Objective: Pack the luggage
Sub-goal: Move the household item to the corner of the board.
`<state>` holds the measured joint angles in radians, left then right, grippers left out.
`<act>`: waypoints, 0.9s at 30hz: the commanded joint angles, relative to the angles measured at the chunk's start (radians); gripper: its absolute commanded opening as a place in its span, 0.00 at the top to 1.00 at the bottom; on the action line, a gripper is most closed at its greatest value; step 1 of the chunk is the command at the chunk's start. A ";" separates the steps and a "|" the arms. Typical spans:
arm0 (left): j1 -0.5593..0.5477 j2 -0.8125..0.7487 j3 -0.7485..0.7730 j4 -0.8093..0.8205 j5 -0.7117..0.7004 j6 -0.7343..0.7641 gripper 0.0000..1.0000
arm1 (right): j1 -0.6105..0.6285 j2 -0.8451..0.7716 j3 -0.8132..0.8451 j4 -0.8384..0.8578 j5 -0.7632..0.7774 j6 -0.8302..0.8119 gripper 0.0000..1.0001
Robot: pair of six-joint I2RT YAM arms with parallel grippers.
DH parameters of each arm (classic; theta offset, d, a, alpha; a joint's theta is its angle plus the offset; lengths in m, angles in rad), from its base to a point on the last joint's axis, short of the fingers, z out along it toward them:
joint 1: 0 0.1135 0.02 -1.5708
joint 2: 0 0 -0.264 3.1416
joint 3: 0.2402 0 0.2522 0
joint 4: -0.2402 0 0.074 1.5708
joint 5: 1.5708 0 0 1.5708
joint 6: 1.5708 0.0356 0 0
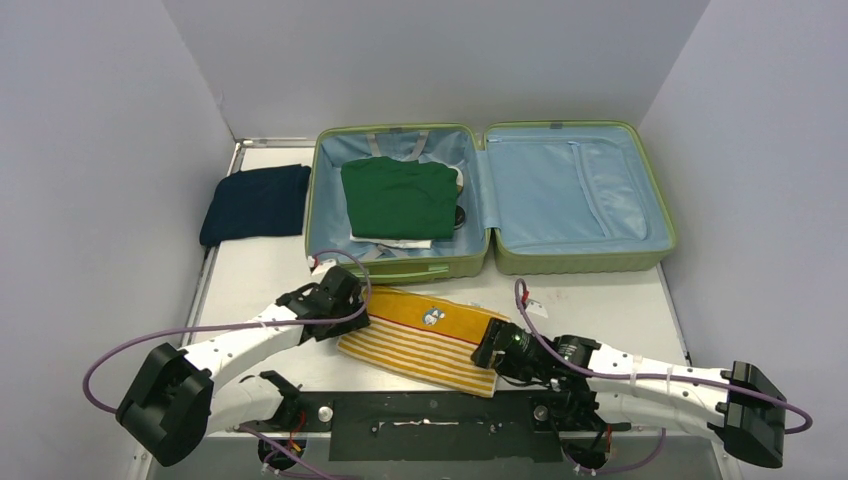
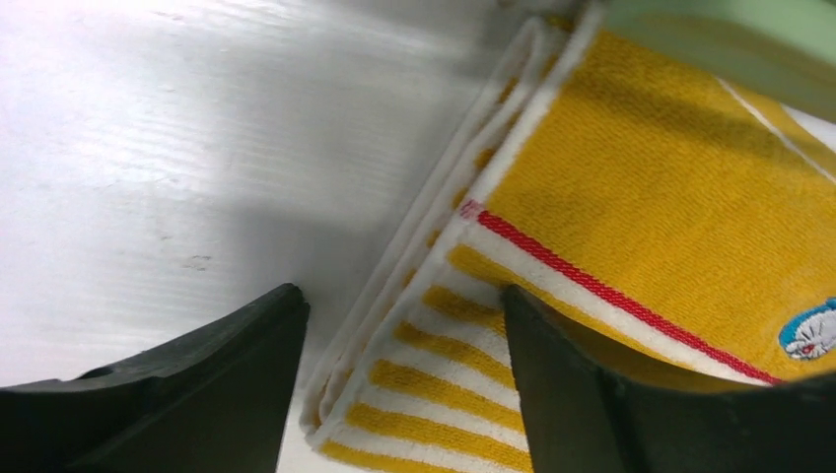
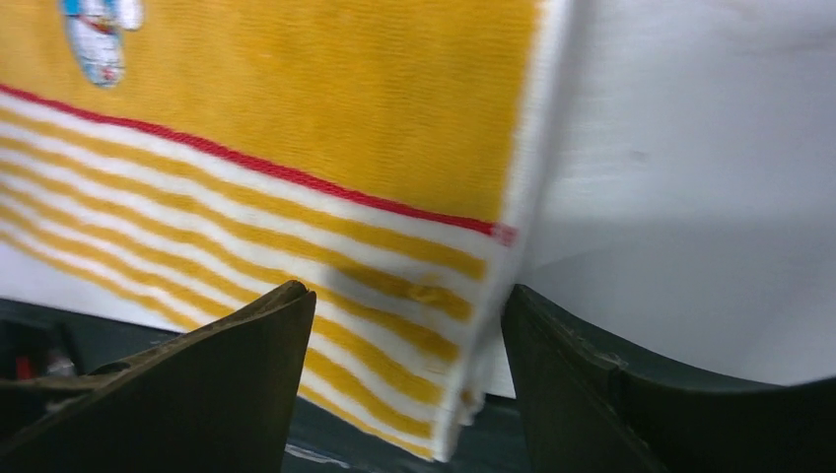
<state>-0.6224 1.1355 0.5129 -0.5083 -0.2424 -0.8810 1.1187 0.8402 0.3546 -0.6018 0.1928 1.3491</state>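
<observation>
The luggage (image 1: pixel 400 268) lies open at the back of the table, light-green shell with blue lining. A folded green garment (image 1: pixel 400 198) rests in its left half; the right half holds nothing. In front lies a folded yellow towel (image 1: pixel 425 340) with white stripes and a red line. My left gripper (image 1: pixel 345 308) is at its left end, open, jaws astride the towel's folded edge (image 2: pixel 394 325): one finger (image 2: pixel 197 384) over the table, the other on the stripes. My right gripper (image 1: pixel 490 350) is open astride the towel's near right corner (image 3: pixel 434 325).
A folded navy garment (image 1: pixel 257 203) lies on the table left of the luggage. The luggage's green shell (image 2: pixel 730 39) is just beyond the towel. The black base plate (image 1: pixel 430 420) runs along the near edge; the towel's corner overhangs it. White walls enclose the table.
</observation>
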 commanded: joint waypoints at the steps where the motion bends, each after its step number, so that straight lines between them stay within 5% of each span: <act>1: -0.035 0.031 -0.037 0.084 0.029 -0.027 0.35 | -0.003 0.069 -0.154 0.152 -0.141 0.047 0.32; 8: -0.053 0.021 -0.106 0.132 0.058 -0.041 0.68 | -0.004 0.089 -0.192 0.231 -0.177 0.048 0.60; 14: -0.056 -0.062 -0.110 0.110 0.069 -0.042 0.97 | 0.010 0.027 -0.086 0.099 -0.070 0.003 0.92; 17: -0.056 -0.114 -0.086 0.080 0.068 -0.039 1.00 | 0.022 0.010 -0.022 0.049 -0.027 -0.020 1.00; 18: -0.056 -0.124 -0.073 0.062 0.063 -0.039 0.92 | 0.024 0.012 -0.008 0.039 -0.021 -0.023 1.00; 22: -0.056 -0.154 -0.047 -0.001 0.034 -0.050 0.32 | 0.025 0.022 0.016 0.013 -0.010 -0.041 1.00; 27: -0.057 -0.123 -0.062 0.029 0.066 -0.029 0.03 | 0.027 0.001 0.006 -0.011 -0.013 -0.059 1.00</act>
<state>-0.6781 0.9886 0.4313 -0.4667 -0.1921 -0.9306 1.1397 0.8608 0.3401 -0.5365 0.1383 1.3235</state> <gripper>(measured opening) 0.914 0.106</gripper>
